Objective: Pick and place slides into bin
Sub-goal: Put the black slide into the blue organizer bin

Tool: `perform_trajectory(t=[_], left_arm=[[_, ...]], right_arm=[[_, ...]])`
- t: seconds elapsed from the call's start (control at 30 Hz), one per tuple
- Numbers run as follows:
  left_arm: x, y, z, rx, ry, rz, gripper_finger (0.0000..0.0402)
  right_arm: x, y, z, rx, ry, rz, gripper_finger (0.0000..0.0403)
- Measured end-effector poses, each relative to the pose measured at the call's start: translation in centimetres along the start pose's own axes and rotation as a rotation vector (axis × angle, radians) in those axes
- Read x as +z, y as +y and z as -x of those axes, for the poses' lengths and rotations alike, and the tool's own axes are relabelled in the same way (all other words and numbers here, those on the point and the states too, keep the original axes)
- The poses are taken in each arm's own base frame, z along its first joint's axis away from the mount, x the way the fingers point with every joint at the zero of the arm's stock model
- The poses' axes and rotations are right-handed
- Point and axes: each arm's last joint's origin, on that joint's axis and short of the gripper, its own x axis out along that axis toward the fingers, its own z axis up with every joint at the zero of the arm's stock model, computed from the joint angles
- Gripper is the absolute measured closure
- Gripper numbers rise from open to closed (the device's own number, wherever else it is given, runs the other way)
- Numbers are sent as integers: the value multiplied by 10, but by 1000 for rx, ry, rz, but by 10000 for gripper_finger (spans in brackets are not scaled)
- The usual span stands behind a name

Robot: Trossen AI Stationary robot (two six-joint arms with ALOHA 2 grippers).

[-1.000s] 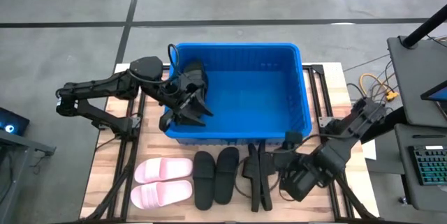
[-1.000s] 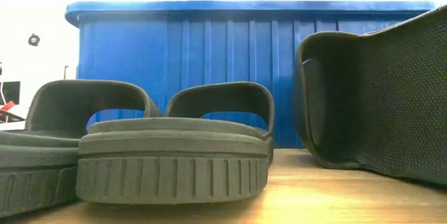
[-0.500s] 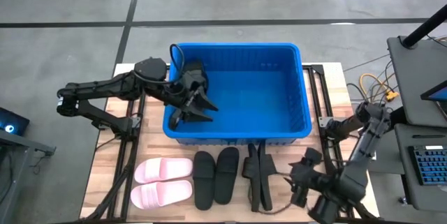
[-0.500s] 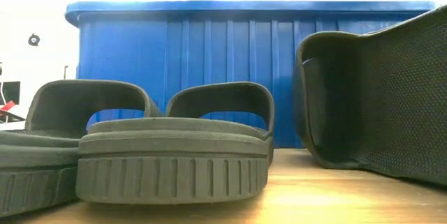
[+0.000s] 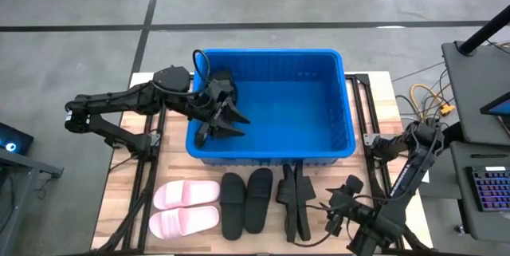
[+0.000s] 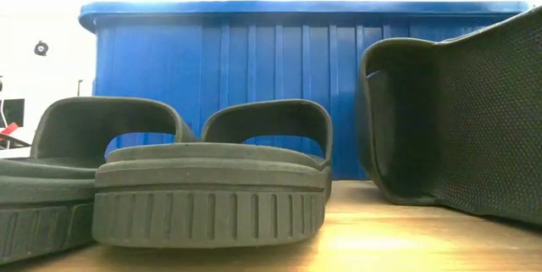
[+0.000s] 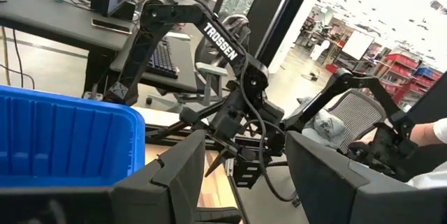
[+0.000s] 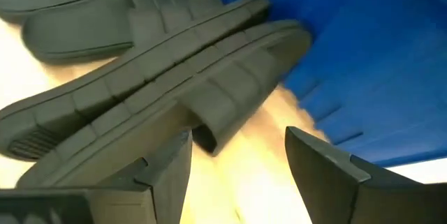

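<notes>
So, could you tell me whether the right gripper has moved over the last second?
Yes. The right gripper, open, has drawn back from the bin toward the table's near edge, and now sits beside the black slides standing on edge.

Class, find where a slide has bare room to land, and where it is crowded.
Free: the bin floor right of the left gripper. Crowded: the table strip in front, filled by pink slides, black slides and the right gripper.

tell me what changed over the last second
The right claw drew back from the bin's near wall toward the table's near edge, open and empty beside the black slides on edge. The left claw, open, shifted slightly deeper over the bin. All slides stayed put.
</notes>
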Motion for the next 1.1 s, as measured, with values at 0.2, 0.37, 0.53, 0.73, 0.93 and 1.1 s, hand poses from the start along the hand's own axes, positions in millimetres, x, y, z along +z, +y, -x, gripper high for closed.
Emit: perform_trajectory(t=[0.2, 0.37, 0.53, 0.73, 0.93, 1.1], left_arm=[[0, 1, 0, 37, -14, 0, 217], [0, 1, 0, 38, -14, 2, 217], [0, 1, 0, 46, -18, 44, 217], [0, 1, 0, 46, -18, 54, 217], [1, 2, 0, 56, -22, 54, 217], [1, 2, 0, 70, -28, 54, 217]], right_arm=[[-23, 7, -17, 90, -42, -64, 183], [-38, 5, -34, 112, -71, -88, 183], [-55, -6, -51, 82, -69, -120, 183], [-70, -15, -68, 90, -86, -153, 183], [-77, -11, -76, 173, -100, -192, 184], [-74, -12, -81, 170, -147, -206, 183]])
